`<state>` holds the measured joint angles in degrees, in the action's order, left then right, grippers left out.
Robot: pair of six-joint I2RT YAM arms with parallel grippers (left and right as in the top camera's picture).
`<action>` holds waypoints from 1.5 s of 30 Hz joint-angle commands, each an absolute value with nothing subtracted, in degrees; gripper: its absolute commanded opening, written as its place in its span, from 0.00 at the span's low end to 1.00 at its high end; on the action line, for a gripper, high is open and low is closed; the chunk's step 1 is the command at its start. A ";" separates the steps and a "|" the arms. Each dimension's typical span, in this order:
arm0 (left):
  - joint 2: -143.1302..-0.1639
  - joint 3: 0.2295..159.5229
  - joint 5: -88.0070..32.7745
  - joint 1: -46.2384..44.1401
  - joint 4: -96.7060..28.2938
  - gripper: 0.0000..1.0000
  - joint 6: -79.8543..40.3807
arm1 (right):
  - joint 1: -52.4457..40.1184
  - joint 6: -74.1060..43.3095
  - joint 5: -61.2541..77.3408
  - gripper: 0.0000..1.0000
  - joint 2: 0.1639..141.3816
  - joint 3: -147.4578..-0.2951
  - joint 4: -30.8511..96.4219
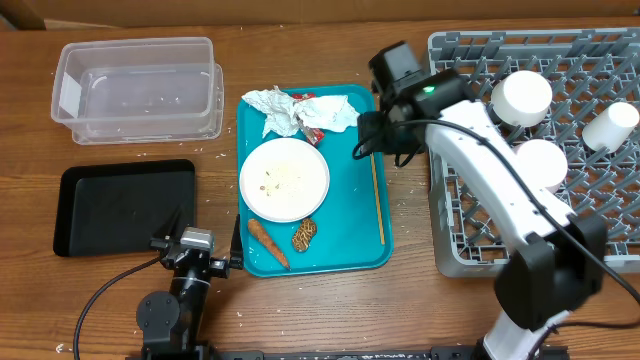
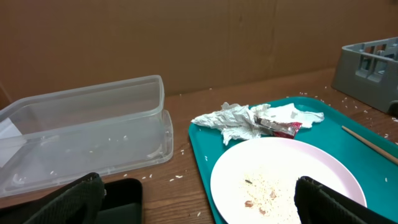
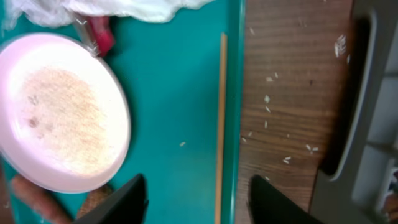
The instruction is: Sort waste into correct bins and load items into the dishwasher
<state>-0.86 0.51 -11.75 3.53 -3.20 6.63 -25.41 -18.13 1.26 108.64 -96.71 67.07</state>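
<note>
A white plate (image 1: 284, 178) with crumbs lies on the teal tray (image 1: 350, 240). Crumpled napkins (image 1: 290, 108) and a red wrapper (image 1: 312, 110) lie behind the plate. A carrot (image 1: 268, 243) and a brown lump (image 1: 304, 234) lie in front of it. Two bowls (image 1: 520, 97) and a cup (image 1: 610, 127) sit in the grey rack (image 1: 470, 230). The clear tub (image 1: 135, 85) and black tray (image 1: 125, 205) stand at the left. My right gripper (image 1: 368, 145) (image 3: 199, 205) is open above a chopstick (image 3: 220, 124). My left gripper (image 1: 200, 255) (image 2: 199, 211) is open and empty, raised between the black tray and the plate (image 2: 280, 180).
Loose rice grains (image 3: 273, 106) lie on the wood between the teal tray and the rack (image 3: 367, 124). A brown cardboard wall runs behind the table. The chopstick (image 1: 377, 200) lies along the teal tray's right edge.
</note>
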 commanded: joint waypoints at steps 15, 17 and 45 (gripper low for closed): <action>-0.62 0.27 -11.42 4.05 -3.22 1.00 7.60 | -25.08 -16.73 2.11 0.38 123.46 -95.83 66.26; -0.62 0.27 -11.42 4.05 -3.22 1.00 7.60 | -25.08 -16.73 2.66 0.39 123.96 -95.53 66.00; -0.62 0.27 -11.42 4.05 -3.22 1.00 7.60 | -25.08 -18.50 0.51 0.32 124.20 -95.96 66.98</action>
